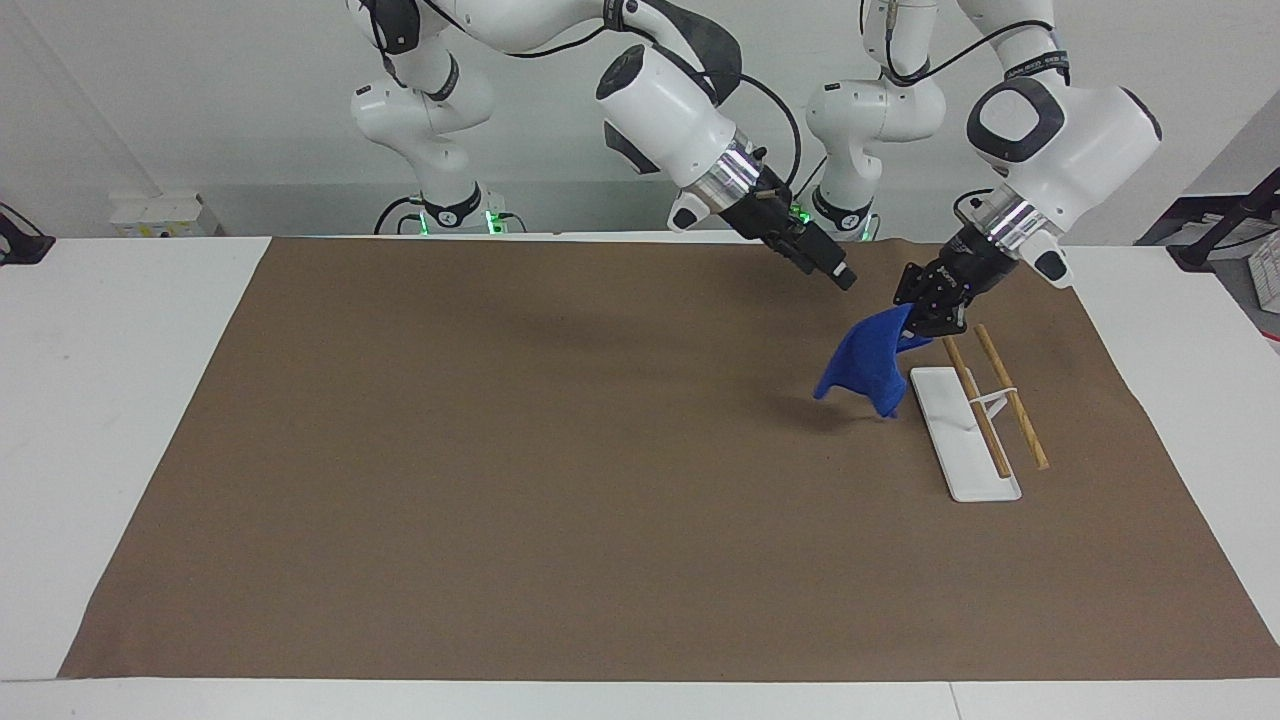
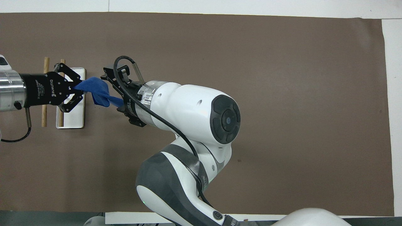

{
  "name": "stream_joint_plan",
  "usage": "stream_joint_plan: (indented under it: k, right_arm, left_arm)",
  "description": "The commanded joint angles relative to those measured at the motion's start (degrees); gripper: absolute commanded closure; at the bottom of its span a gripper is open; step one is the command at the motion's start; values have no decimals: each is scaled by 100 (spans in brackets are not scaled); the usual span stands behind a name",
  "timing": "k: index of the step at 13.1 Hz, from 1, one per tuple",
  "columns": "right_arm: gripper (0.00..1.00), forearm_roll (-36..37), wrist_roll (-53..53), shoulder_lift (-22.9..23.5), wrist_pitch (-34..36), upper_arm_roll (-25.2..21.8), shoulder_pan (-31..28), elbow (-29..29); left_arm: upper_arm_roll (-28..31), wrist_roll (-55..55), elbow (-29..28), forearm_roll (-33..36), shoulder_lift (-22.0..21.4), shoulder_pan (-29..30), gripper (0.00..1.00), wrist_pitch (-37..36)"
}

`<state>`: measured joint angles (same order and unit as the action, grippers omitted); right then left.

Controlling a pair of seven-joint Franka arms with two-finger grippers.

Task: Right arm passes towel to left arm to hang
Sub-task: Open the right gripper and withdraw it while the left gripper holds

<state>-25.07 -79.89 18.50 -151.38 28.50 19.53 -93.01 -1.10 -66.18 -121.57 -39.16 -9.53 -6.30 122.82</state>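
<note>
At about two o'clock on the brown mat, toward the left arm's end of the table, the towel hangs in the air from the left gripper, which is clamped shut on one upper corner; the cloth droops to a point just above the mat, right beside the white base of the small rack. The right gripper stands at the towel's ten o'clock in the facing view, clear of the cloth; its fingers look spread apart in the overhead view, with only the towel's loose end showing between them, so the handover reads as done and the hanging is the step in hand. The rack's two wooden rods run side by side above the base, at roughly four o'clock from the left gripper. To hang the towel well, the left arm would likely need to lift until the trailing hem clears the rods, carry the cloth across them at a right angle to their length, then lower so the fabric drapes over a rod with weight on both sides before letting go. A single-corner grip leaves the cloth free to swing and bunch, so a slow sweep seems wise. The right arm should keep out of the path.
</note>
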Motion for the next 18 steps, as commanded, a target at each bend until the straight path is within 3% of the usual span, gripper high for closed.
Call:
stream_joint_plan:
  k: [1, 3, 6, 10, 13, 18]
  right_arm:
    - [6, 465, 1304, -293, 851, -335, -212, -279]
    - [6, 1125, 2533, -443, 1985, -791, -274, -236]
    - [5, 1242, 4424, -820, 3295, -1503, -432, -271]
    - [1, 1880, 5702, -1418, 4571, -2312, -766, -376]
    - [1, 2655, 5967, -1770, 5222, -2690, -810, -464]
    - [1, 2780, 7354, -2236, 5724, -3631, -898, -570]
  left_arm:
    - [-5, 1181, 177, 48, 126, 103, 100, -38]
    - [-5, 1965, 186, 425, 135, 103, 100, -161]
    - [4, 2854, 326, 1067, 188, 112, 100, -276]
    - [4, 4101, 424, 1622, 329, 190, 100, 276]
    - [4, 4719, 397, 1622, 381, 585, 100, 322]
    - [4, 5545, 432, 1622, 609, 955, 100, 707]
